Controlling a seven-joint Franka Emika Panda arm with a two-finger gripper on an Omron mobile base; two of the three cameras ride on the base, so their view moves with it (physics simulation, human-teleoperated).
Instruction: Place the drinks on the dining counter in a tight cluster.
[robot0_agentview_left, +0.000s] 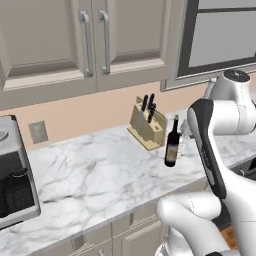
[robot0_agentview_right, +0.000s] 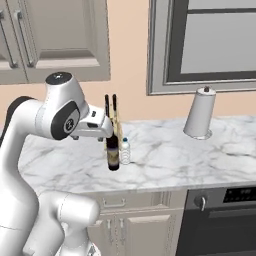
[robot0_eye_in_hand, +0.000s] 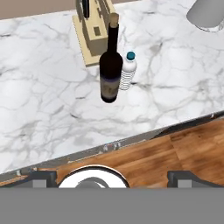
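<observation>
A white marble counter (robot0_agentview_left: 100, 170) veined in grey runs along a peach-coloured wall, its slab smooth and polished, with pale grey panelled drawers below and grey wall cabinets (robot0_agentview_left: 85, 40) with slim metal bar handles above. In the left base view a dark appliance (robot0_agentview_left: 15, 175) sits at the counter's 9 o'clock end, and a grey outlet plate (robot0_agentview_left: 38, 131) is set in the wall behind it. In the right base view a grey-framed window (robot0_agentview_right: 210, 45) fills the 1 o'clock area, a paper towel roll (robot0_agentview_right: 199, 119) on a stand rises below it, and a dark oven front (robot0_agentview_right: 220, 220) occupies the 5 o'clock corner. The hand view shows warm wood plank flooring (robot0_eye_in_hand: 183, 148) beyond the counter's edge.

The tall dark wine bottle (robot0_eye_in_hand: 110, 70) stands upright on the marble, glossy, narrow-necked, with a pale label and a cork-coloured top. Just beside it, at its 3 o'clock in the hand view, stands the small clear water bottle (robot0_eye_in_hand: 127, 72), ribbed, with a blue-tinted cap. The pale wooden knife block (robot0_eye_in_hand: 92, 35), a slanted wedge with dark handles, sits just behind them at 11 o'clock.

The gripper (robot0_eye_in_hand: 112, 177) hangs off the counter's edge, well apart from both bottles, its dark fingertips (robot0_eye_in_hand: 41, 177) spread wide and holding nothing.
</observation>
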